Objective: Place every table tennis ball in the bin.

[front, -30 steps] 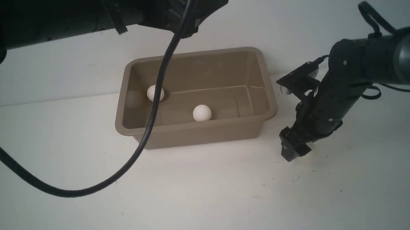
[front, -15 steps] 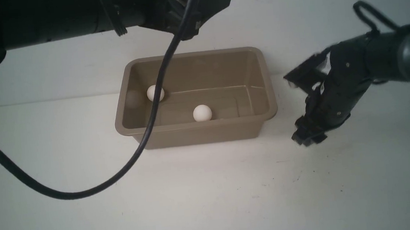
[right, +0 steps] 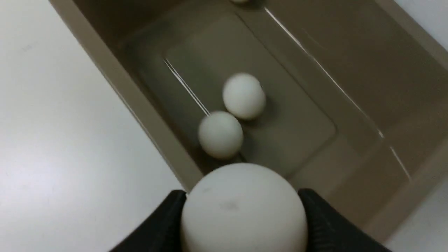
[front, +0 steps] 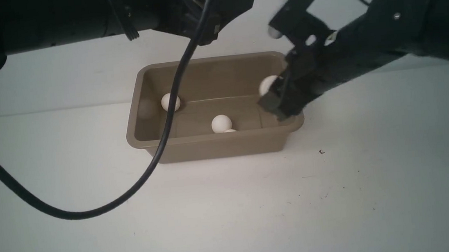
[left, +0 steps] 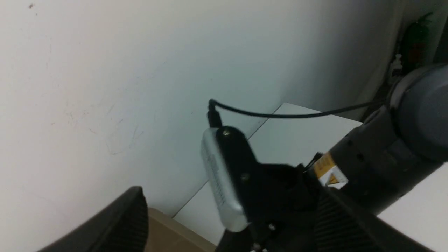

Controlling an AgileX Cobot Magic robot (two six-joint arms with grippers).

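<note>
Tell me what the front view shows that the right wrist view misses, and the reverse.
Only front: the left arm, a hanging black cable, and the whole bin on the table. Only right wrist: the fingers clamped on either side of the held ball, and a loose ball by the near wall seen whole, not as a sliver. Both: the held ball at the bin's right end, other balls lying inside.

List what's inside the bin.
Three loose: far-left ball, middle ball and near ball, mostly hidden from the front by the bin wall. The right gripper holds a fourth ball over the right end.
</note>
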